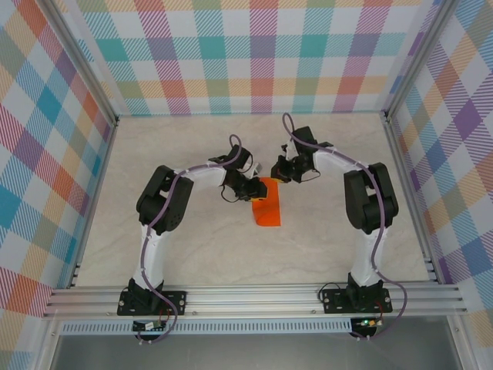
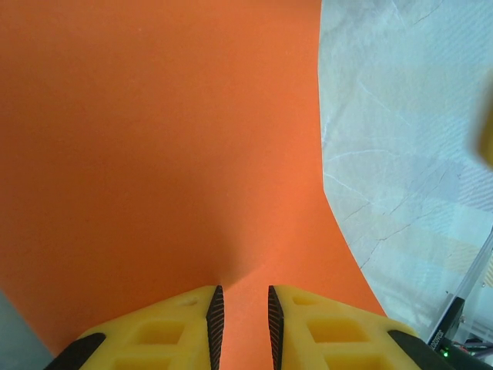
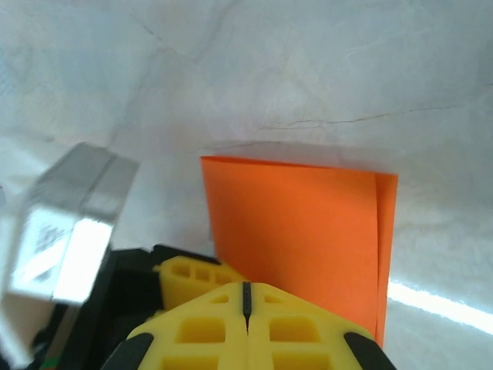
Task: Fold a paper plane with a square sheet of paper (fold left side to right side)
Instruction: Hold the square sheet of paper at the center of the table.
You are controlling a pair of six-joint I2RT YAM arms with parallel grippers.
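Left gripper jaws sat barely apart on the square sheet of paper, couldn't tell if gripping; right gripper clenched tight.

Orange paper lies folded into narrow rectangle.

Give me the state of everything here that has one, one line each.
square sheet of paper: folded over into a narrow strip, lying on the table.
left claw: open by a narrow gap, with orange paper showing between its fingers.
right claw: shut, fingers meeting, at the paper's far edge.
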